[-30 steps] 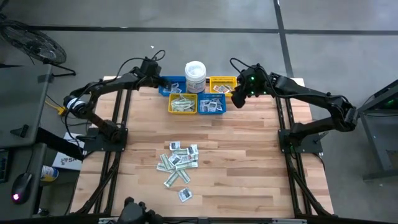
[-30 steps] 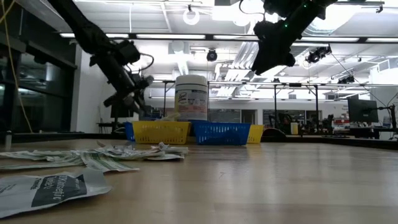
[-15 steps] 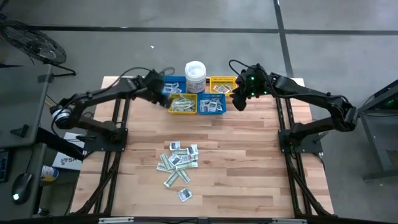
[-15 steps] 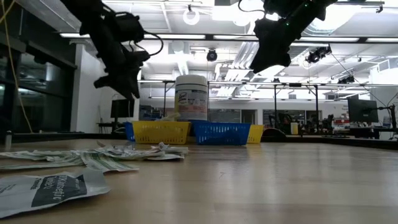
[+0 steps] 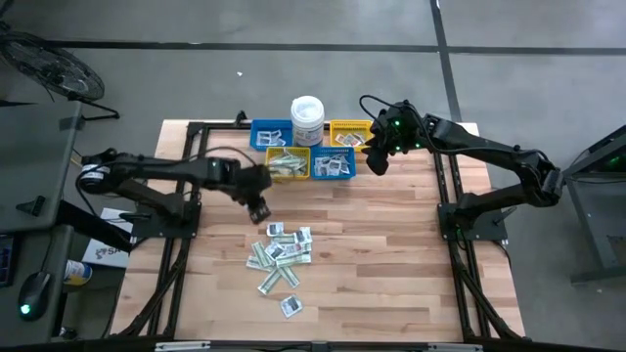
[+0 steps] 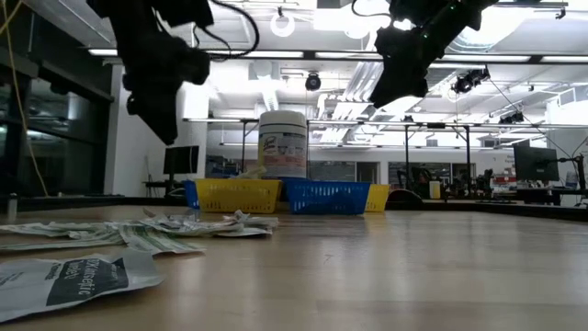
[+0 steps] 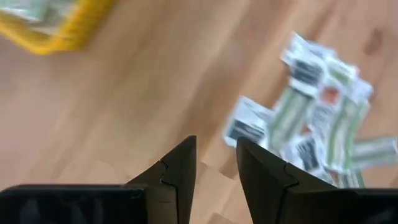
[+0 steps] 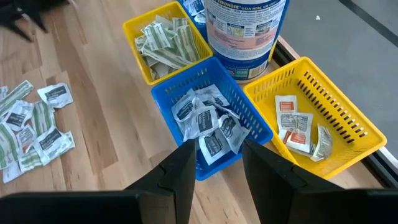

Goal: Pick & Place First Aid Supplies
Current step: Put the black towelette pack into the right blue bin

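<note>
Blurred wood under left gripper (image 7: 214, 165), narrow gap, holding nothing, above packets (image 7: 317, 112). Right gripper (image 8: 214, 158) narrowly parted, empty, over blue bin (image 8: 249, 118).

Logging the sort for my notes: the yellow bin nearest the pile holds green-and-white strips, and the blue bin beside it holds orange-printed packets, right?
Not quite. The right wrist view shows the blue bin holding white square packets with dark print; the orange-printed packets lie in the other yellow bin at the table's edge. The yellow bin nearest the pile does hold green-and-white strips.
</note>
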`<control>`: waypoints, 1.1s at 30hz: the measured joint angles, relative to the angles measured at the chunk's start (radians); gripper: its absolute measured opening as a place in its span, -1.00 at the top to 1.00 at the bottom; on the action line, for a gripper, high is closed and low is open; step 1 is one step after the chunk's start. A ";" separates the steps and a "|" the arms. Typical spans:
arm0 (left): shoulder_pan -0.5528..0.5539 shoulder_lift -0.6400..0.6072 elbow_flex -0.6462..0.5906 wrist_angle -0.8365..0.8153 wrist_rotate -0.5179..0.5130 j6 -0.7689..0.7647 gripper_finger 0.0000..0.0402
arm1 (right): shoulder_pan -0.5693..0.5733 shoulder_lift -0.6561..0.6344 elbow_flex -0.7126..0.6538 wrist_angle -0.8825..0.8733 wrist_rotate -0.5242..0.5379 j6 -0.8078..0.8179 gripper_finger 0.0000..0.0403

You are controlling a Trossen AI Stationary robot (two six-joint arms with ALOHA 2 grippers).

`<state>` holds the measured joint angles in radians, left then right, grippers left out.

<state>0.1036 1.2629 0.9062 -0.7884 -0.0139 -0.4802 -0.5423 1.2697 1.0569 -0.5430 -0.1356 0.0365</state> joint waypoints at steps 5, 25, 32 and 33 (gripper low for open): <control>-0.129 0.004 0.000 0.001 -0.002 0.016 0.43 | 0.000 0.000 0.000 0.000 0.000 -0.001 0.37; -0.341 0.228 0.000 0.092 -0.016 0.336 0.27 | 0.000 0.000 0.000 -0.010 0.009 0.058 0.37; -0.340 0.319 -0.001 0.080 -0.128 0.371 0.05 | 0.000 0.000 0.000 -0.014 0.009 0.060 0.37; -0.340 0.328 -0.001 0.088 -0.139 0.371 0.04 | 0.000 0.000 0.000 -0.015 0.009 0.060 0.37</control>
<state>-0.2359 1.5913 0.9054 -0.7007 -0.1525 -0.1089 -0.5423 1.2697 1.0569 -0.5580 -0.1265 0.0963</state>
